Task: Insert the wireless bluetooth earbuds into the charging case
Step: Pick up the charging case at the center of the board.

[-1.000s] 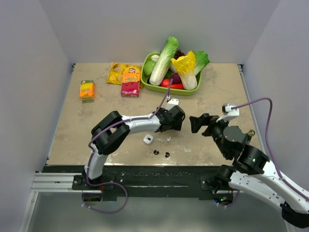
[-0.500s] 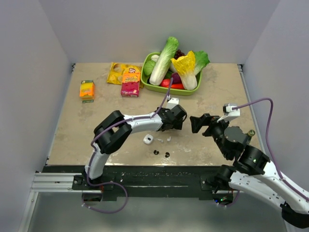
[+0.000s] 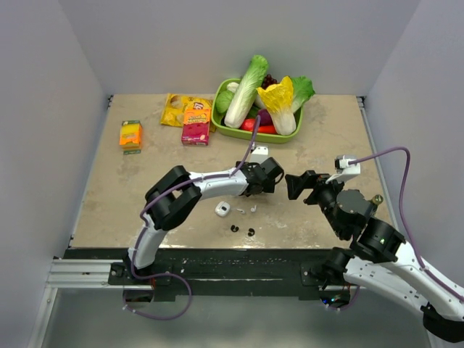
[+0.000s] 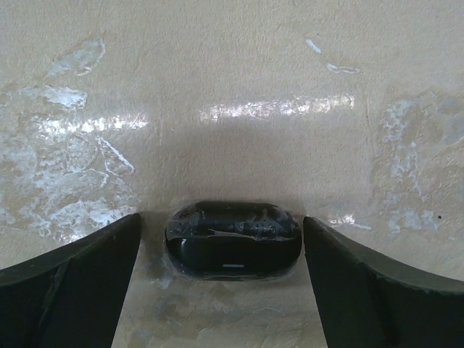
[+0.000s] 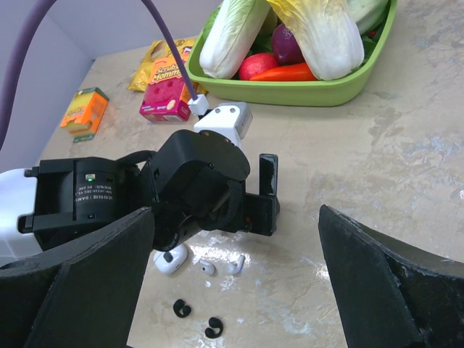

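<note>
The white charging case (image 3: 222,209) lies on the table near the front, also in the right wrist view (image 5: 170,259). Two white earbuds (image 3: 240,210) (image 3: 253,209) lie just right of it, apart from it and from each other (image 5: 207,267) (image 5: 235,263). My left gripper (image 3: 266,179) is low over the table, behind and right of the earbuds. In the left wrist view it (image 4: 221,219) is open around a black glossy oval object (image 4: 233,248) that rests on the table. My right gripper (image 3: 296,185) is open and empty (image 5: 233,284), facing the left gripper.
Two small black ear hooks (image 3: 234,228) (image 3: 251,232) lie in front of the earbuds. A green tray (image 3: 250,134) of vegetables stands at the back. A red snack box (image 3: 196,127), a yellow bag (image 3: 174,109) and an orange box (image 3: 130,135) lie at the back left.
My left gripper has shifted slightly to the right. The right arm, the case and the earbuds have not moved.
</note>
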`<state>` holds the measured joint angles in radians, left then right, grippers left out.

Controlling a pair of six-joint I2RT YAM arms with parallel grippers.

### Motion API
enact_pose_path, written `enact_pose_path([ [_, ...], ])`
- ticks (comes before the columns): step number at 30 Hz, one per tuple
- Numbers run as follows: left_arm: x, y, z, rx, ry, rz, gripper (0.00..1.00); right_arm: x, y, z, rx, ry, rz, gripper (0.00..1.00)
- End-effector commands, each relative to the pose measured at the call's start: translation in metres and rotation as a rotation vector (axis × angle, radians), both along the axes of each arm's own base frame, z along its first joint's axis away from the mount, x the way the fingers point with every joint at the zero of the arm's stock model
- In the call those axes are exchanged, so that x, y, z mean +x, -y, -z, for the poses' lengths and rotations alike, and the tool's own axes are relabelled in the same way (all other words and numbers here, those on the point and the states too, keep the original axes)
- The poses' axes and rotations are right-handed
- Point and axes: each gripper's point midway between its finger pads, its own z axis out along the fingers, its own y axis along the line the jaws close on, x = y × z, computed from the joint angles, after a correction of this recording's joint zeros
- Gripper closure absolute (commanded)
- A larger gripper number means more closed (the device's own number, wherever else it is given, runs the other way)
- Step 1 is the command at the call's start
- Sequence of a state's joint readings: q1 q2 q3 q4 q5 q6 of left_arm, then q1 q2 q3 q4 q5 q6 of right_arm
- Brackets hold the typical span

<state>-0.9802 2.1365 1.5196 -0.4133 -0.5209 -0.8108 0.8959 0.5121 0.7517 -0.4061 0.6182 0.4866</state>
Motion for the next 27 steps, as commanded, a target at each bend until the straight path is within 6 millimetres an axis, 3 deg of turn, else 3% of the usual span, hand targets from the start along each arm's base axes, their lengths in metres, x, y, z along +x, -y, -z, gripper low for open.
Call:
enact_pose_path([
  [1,-0.016,-0.004,0.022,0.040,-0.064,-0.020,0.04,0.000,0.002,-0.007,0.021,0.012,0.012,0.02],
  [16,-0.026,0.001,0.028,0.045,-0.078,-0.019,0.20,-0.003,0.005,-0.006,0.031,0.017,0.011,0.02],
  [27,-0.023,0.002,0.034,0.061,-0.087,-0.027,0.11,-0.003,0.005,-0.006,0.028,0.017,0.010,0.02],
])
